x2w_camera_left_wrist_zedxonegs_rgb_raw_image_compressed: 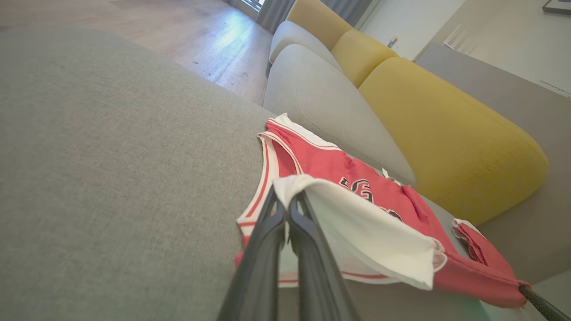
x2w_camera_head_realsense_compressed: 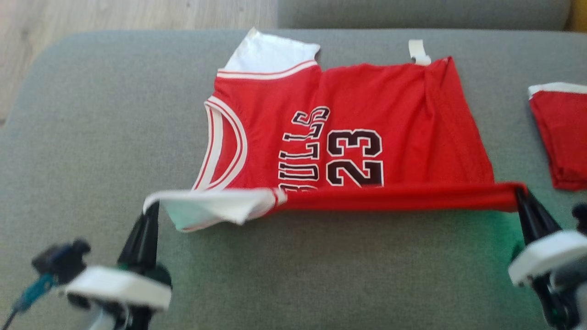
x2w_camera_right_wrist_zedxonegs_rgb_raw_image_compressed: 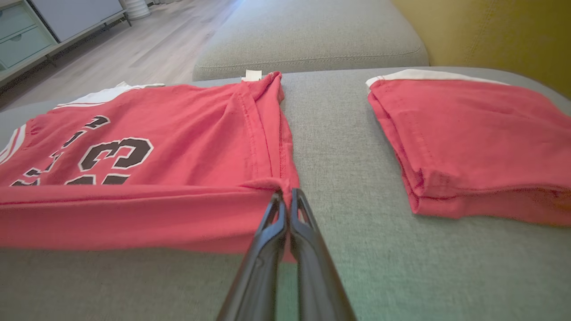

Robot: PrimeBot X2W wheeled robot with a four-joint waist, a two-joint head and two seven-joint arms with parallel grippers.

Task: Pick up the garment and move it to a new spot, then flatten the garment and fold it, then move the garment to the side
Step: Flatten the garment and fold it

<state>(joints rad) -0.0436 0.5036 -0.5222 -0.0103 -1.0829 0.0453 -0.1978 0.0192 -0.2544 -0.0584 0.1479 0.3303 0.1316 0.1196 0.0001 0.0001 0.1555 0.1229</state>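
The garment (x2w_camera_head_realsense_compressed: 367, 105) is a red basketball jersey with white trim and black "BULLS 23" lettering, spread on the grey sofa seat (x2w_camera_head_realsense_compressed: 91, 114). Its near edge is lifted off the cushion and stretched taut between both grippers. My left gripper (x2w_camera_head_realsense_compressed: 151, 208) is shut on the white sleeve corner (x2w_camera_left_wrist_zedxonegs_rgb_raw_image_compressed: 290, 183) at the lower left. My right gripper (x2w_camera_head_realsense_compressed: 519, 190) is shut on the red hem corner (x2w_camera_right_wrist_zedxonegs_rgb_raw_image_compressed: 281, 185) at the lower right. The left wrist view shows the white fabric (x2w_camera_left_wrist_zedxonegs_rgb_raw_image_compressed: 370, 236) draped beside the left fingers (x2w_camera_left_wrist_zedxonegs_rgb_raw_image_compressed: 267, 232).
A second red folded garment (x2w_camera_head_realsense_compressed: 562, 133) lies on the seat to the right, also seen as a folded stack (x2w_camera_right_wrist_zedxonegs_rgb_raw_image_compressed: 473, 138). Yellow back cushions (x2w_camera_left_wrist_zedxonegs_rgb_raw_image_compressed: 446, 129) and a grey cushion (x2w_camera_left_wrist_zedxonegs_rgb_raw_image_compressed: 321, 102) stand beyond. Wooden floor (x2w_camera_head_realsense_compressed: 91, 16) lies past the sofa's far edge.
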